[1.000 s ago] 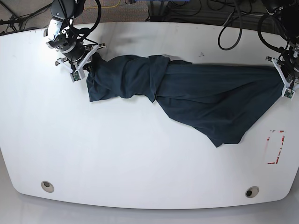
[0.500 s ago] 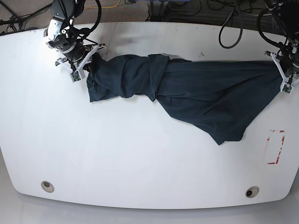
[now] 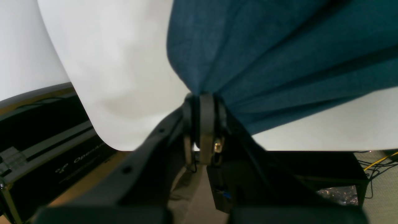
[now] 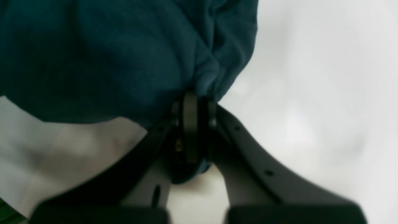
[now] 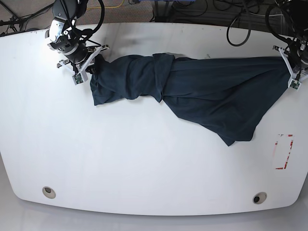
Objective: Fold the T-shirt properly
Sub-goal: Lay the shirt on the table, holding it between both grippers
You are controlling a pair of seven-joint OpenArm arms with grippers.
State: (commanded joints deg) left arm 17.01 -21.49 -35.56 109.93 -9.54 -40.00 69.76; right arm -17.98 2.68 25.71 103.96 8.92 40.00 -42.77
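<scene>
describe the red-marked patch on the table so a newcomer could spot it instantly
Start at the white table and follow the T-shirt to its lowest hanging tip. Just right of that tip, near the table's edge, lies a small rectangular outline, the only red-and-white marking on the surface.
</scene>
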